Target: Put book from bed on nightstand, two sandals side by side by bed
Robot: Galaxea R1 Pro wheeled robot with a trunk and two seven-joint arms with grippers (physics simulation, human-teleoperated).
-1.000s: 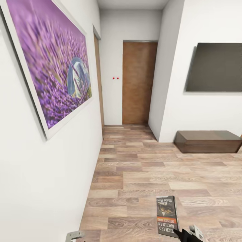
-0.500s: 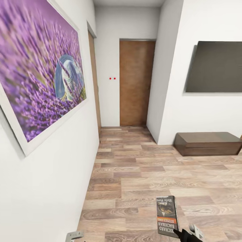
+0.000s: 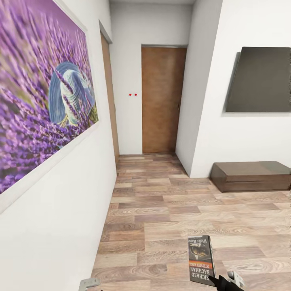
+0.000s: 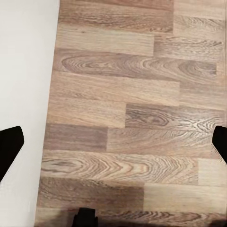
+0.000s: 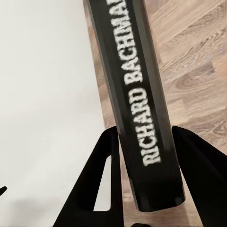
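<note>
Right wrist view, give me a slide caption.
Right hand clamps the Richard Bachman paperback by its spine above the wood-plank floor.

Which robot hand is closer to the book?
Right. The right gripper is clamped on the book; the left gripper hangs open over the wood floor, apart from it.

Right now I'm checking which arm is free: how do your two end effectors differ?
The right end effector is shut on the spine of the dark paperback book with white "Richard Bachman" lettering; the left end effector is open, fingers wide apart, holding nothing. Between the left one's fingers lies bare wood-plank floor. Both have black fingers.
</note>
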